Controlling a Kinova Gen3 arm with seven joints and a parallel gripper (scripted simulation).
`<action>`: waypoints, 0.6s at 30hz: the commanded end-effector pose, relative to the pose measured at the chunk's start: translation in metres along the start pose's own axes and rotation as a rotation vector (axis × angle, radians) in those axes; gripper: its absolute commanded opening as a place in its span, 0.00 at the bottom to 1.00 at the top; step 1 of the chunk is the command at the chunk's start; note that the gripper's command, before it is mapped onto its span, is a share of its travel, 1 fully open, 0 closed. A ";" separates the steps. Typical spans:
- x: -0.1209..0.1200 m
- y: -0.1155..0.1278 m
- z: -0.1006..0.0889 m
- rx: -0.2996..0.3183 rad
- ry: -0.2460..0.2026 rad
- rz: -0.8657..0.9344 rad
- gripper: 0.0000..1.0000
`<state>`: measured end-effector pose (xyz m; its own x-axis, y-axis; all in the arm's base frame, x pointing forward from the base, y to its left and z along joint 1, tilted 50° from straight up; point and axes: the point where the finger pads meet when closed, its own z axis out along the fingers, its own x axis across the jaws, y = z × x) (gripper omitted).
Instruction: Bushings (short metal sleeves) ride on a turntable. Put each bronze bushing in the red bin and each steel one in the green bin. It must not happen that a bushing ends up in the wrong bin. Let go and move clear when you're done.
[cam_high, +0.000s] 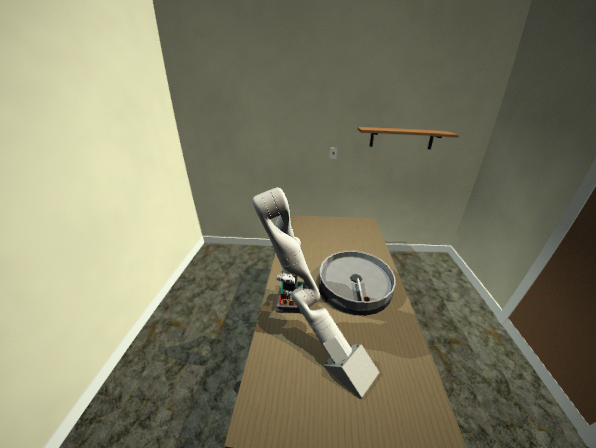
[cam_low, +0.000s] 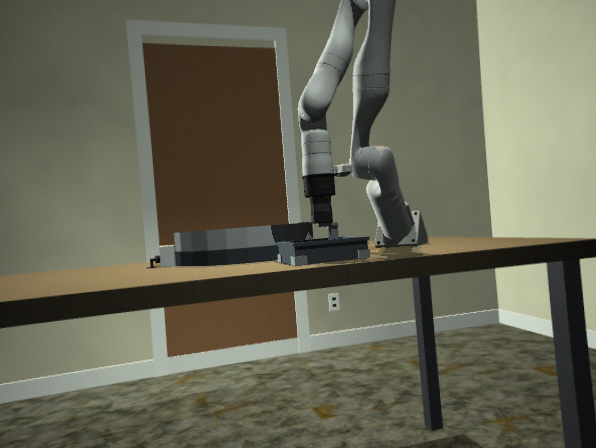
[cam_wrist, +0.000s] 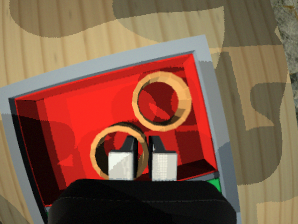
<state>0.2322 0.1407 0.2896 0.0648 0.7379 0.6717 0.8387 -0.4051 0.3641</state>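
Note:
In the wrist view my gripper is shut on the wall of a bronze bushing and holds it inside the red bin. A second bronze bushing lies on the red bin's floor just beyond. A sliver of the green bin shows at the right edge of my gripper body. In the top view the gripper is over the bins, left of the grey turntable. One bronze bushing sits at the turntable's near rim. In the exterior view the gripper dips into the bin tray.
The arm's base stands on the wooden table near its middle. A grey bar runs from the turntable's hub toward its near rim. A wall shelf hangs far behind. The table's left edge is close to the bins.

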 end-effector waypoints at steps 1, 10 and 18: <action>0.000 0.000 0.000 -0.001 0.001 0.000 0.00; 0.000 0.000 0.000 0.000 0.000 0.000 0.47; 0.000 0.000 0.000 0.000 0.000 0.000 0.47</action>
<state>0.2323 0.1408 0.2896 0.0648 0.7381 0.6715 0.8390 -0.4046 0.3638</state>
